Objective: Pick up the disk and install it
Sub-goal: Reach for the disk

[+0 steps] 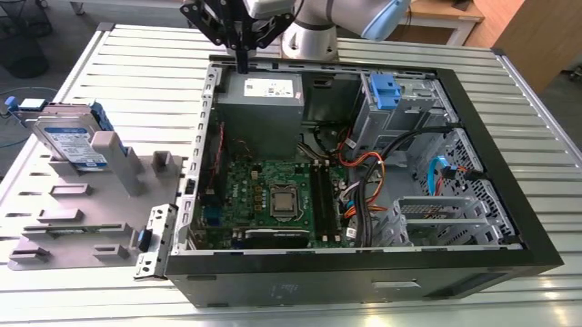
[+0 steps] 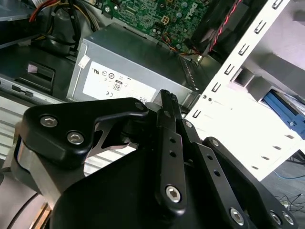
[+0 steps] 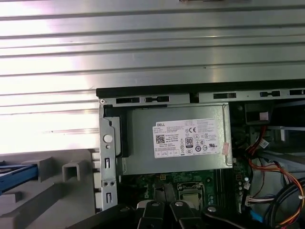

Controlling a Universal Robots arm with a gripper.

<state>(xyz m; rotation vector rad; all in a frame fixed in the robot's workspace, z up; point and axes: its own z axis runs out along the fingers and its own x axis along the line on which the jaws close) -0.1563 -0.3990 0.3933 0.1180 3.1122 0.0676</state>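
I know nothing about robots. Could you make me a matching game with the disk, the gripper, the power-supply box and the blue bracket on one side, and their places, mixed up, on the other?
Things:
1. the disk
2. the gripper
3. the grey power-supply box
4. the blue bracket

Places:
A. inside the computer case, in its far corner on the exterior view's left
B. standing in the grey holder outside the case
C. in the metal drive cage inside the case
D. above the case's far rim, holding nothing

Pairs: 1-B, 2-D, 3-A, 4-C.
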